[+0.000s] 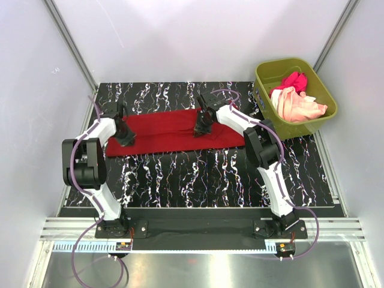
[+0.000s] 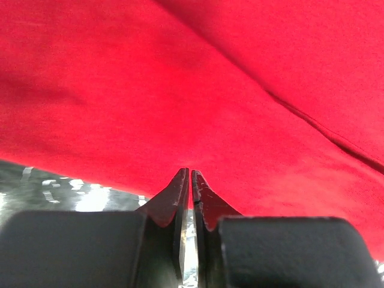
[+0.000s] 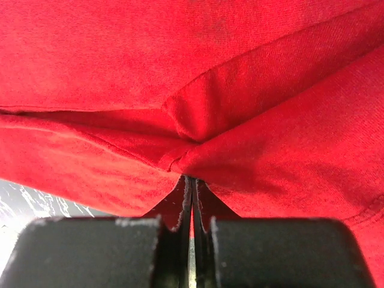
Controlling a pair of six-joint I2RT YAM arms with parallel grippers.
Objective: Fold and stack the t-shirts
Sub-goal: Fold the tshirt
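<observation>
The deep red t-shirt (image 1: 168, 129) lies as a long folded strip across the back of the black marbled table (image 1: 210, 177). My left gripper (image 1: 126, 140) sits at the strip's left near edge. In the left wrist view its jaws (image 2: 190, 173) are closed and empty over the red cloth's (image 2: 180, 90) hem. My right gripper (image 1: 201, 128) is on the strip's right half. Its jaws (image 3: 192, 178) are shut on a bunched fold of the red cloth (image 3: 270, 150), with creases radiating from the tips. The magenta-pink t-shirt (image 1: 294, 80) and the pale peach t-shirt (image 1: 300, 105) lie crumpled together in the tub.
An olive-green plastic tub (image 1: 309, 125) stands at the back right corner of the table, close to the right arm's elbow. White walls enclose the table on three sides. A metal rail (image 1: 204, 228) carries both arm bases along the near edge.
</observation>
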